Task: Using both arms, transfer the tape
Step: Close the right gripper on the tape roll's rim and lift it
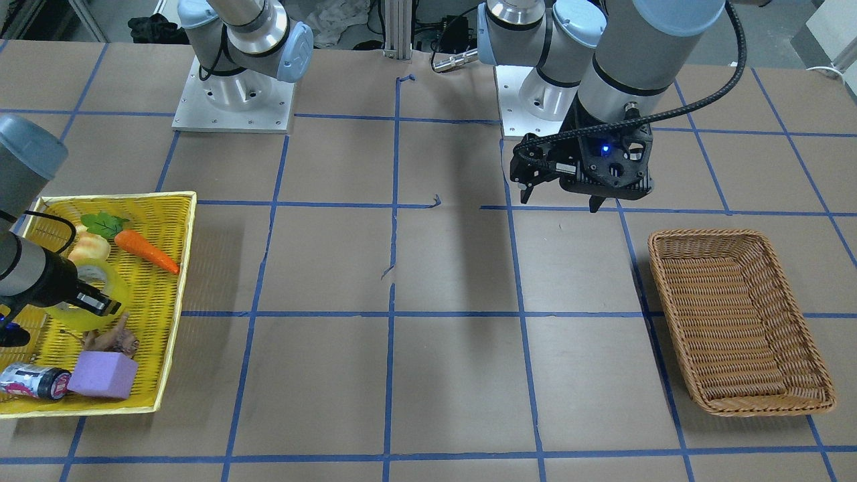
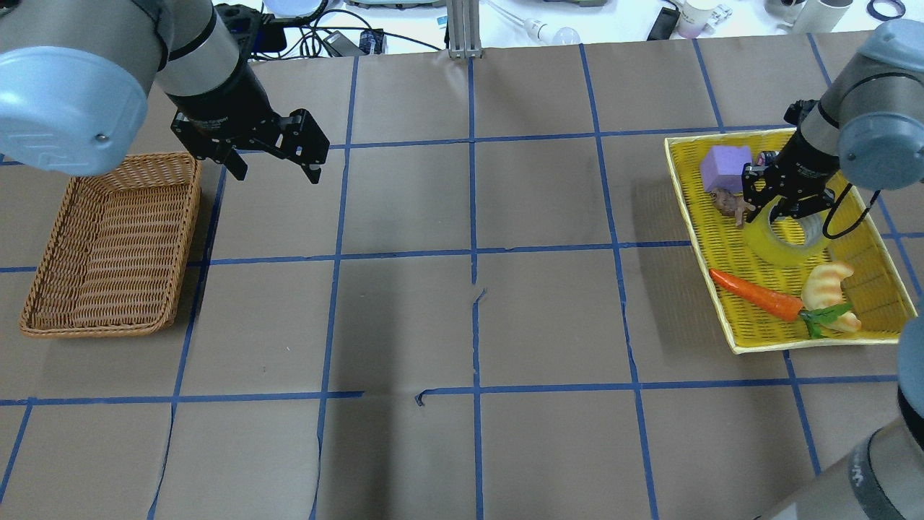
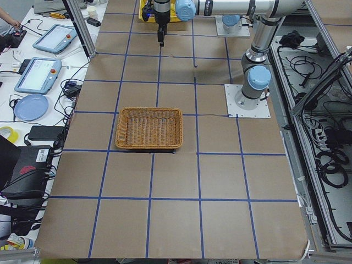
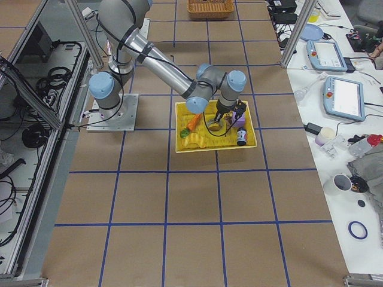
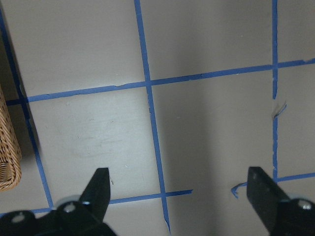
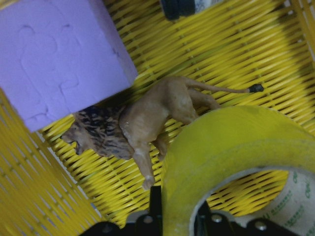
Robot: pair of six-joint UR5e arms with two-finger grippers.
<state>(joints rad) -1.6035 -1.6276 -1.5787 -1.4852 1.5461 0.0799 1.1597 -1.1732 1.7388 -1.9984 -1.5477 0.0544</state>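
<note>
The tape (image 2: pixel 790 242), a yellow translucent roll with a white printed core, lies in the yellow basket (image 2: pixel 675 189) on the table's right side. My right gripper (image 2: pixel 783 217) reaches down into that basket. In the right wrist view its fingers (image 6: pixel 155 206) stand either side of the tape (image 6: pixel 231 142) wall, one outside and one inside the core, shut on it. My left gripper (image 2: pixel 278 173) is open and empty, above bare table next to the wicker basket (image 2: pixel 94 328). It also shows in the left wrist view (image 5: pixel 179 196).
The yellow basket also holds a purple foam block (image 2: pixel 725 167), a lion figure (image 6: pixel 147 123) close beside the tape, a carrot (image 2: pixel 754 295), a croissant (image 2: pixel 826 283) and a dark can (image 1: pixel 33 381). The wicker basket holds nothing. Blue tape lines grid the brown tabletop.
</note>
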